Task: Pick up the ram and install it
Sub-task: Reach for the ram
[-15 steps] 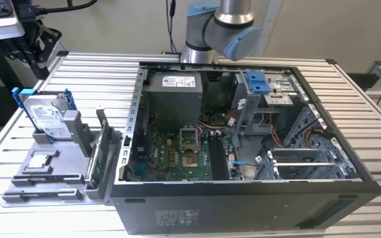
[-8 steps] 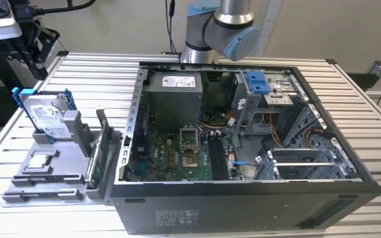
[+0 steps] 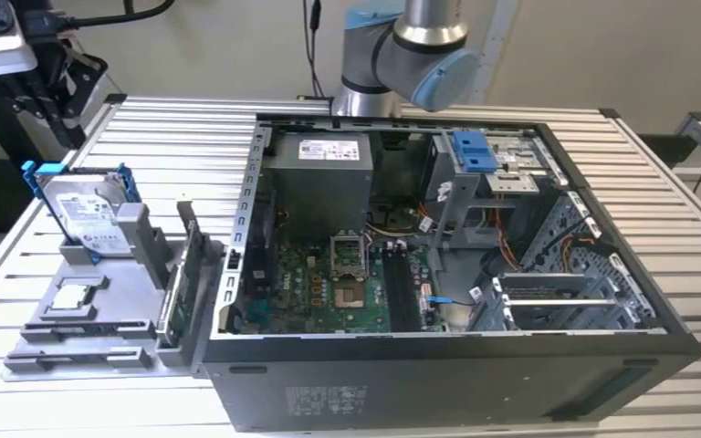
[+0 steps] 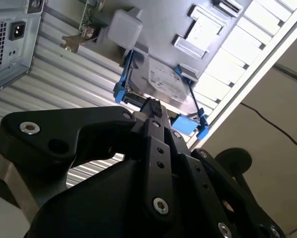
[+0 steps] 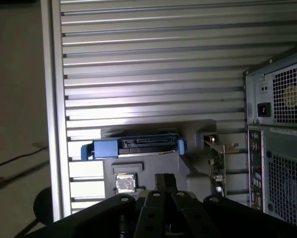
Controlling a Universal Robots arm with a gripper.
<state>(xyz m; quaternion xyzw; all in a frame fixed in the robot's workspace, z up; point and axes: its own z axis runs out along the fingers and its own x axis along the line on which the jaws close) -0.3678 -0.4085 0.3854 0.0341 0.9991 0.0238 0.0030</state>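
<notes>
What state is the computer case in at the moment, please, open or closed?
Open: the computer case lies on its side with no panel on top, its motherboard exposed in the exterior view.

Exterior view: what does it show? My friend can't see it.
An open computer case sits on a slatted metal table. On the exterior view's left, a grey holder carries a hard drive in a blue frame; the tool hangs above it.

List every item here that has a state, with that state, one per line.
gripper: shut, holding nothing
ram: on edge in the fixture, not gripped
hard drive: upright in the fixture
computer case: side open, interior exposed
green card: upright beside the ram
</notes>
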